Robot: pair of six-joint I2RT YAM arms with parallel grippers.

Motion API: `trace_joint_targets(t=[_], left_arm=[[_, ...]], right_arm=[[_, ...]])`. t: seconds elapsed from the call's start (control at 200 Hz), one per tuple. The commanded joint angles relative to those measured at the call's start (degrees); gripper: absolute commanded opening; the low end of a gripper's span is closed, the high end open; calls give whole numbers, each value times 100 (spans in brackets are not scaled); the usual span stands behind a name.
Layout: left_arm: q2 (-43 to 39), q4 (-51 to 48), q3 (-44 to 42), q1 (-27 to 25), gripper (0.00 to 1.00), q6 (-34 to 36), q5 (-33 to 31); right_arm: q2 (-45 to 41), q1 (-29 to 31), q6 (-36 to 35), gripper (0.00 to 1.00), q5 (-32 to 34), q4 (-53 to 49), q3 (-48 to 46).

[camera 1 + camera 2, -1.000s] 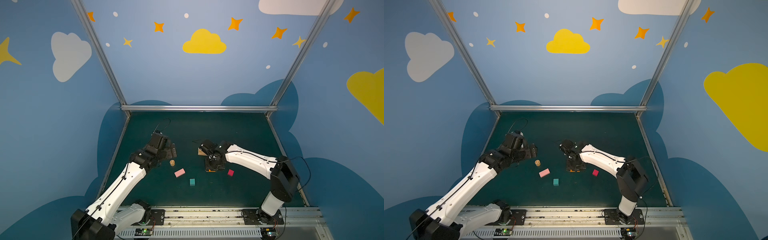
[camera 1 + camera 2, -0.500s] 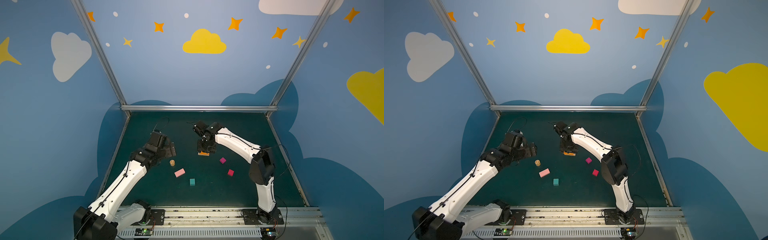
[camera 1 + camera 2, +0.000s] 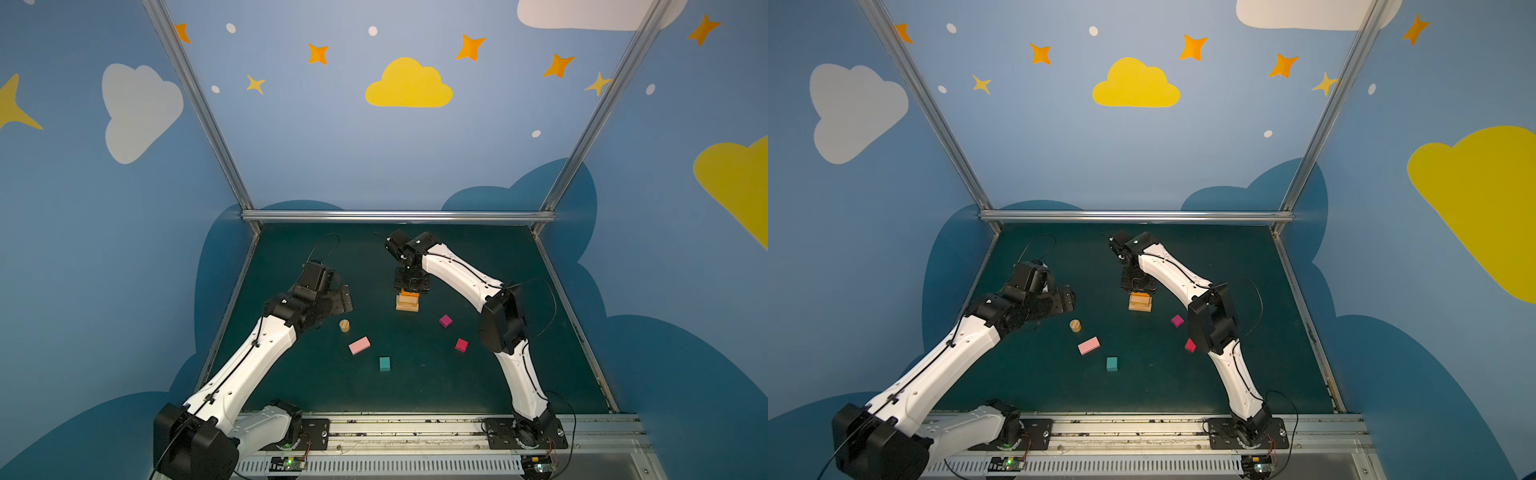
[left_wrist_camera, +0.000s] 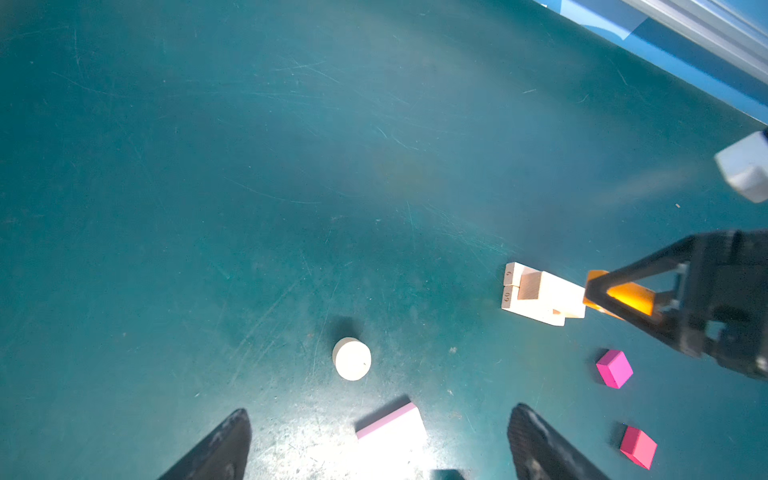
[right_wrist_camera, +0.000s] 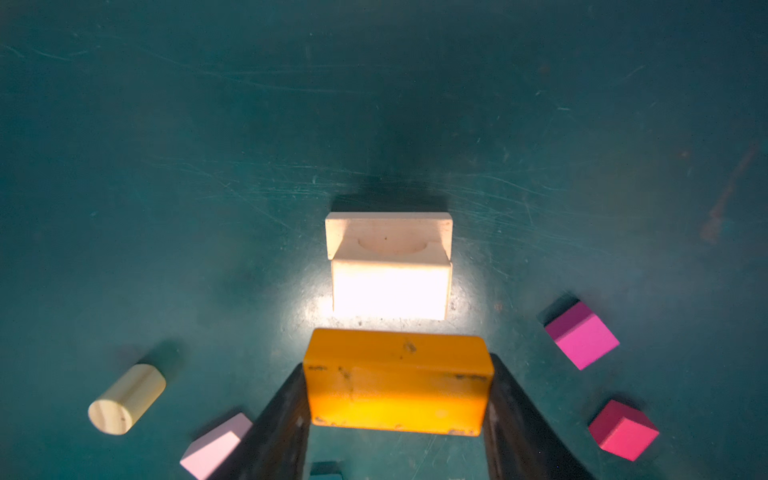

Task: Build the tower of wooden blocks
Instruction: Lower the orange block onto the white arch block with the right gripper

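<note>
Left gripper: hung wide open, empty, unmoved near the cylinder.
Pink block, teal cube: lay loose in front.
Tan base: stood mid-mat.
Right gripper: clamped on the orange block, had swung it back over the base; likely placing next.
Magenta cube, red cube: loose.
</note>
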Motion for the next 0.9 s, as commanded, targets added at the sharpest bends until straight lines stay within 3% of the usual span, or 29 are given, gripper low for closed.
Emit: trace_joint_targets(t=[0.0, 0.896], left_arm=[[14, 27, 71, 45, 96, 53, 24], [21, 36, 38, 81, 96, 56, 44]], right_arm=[[136, -27, 98, 31, 3, -161, 153], [396, -101, 317, 30, 73, 166, 31]])
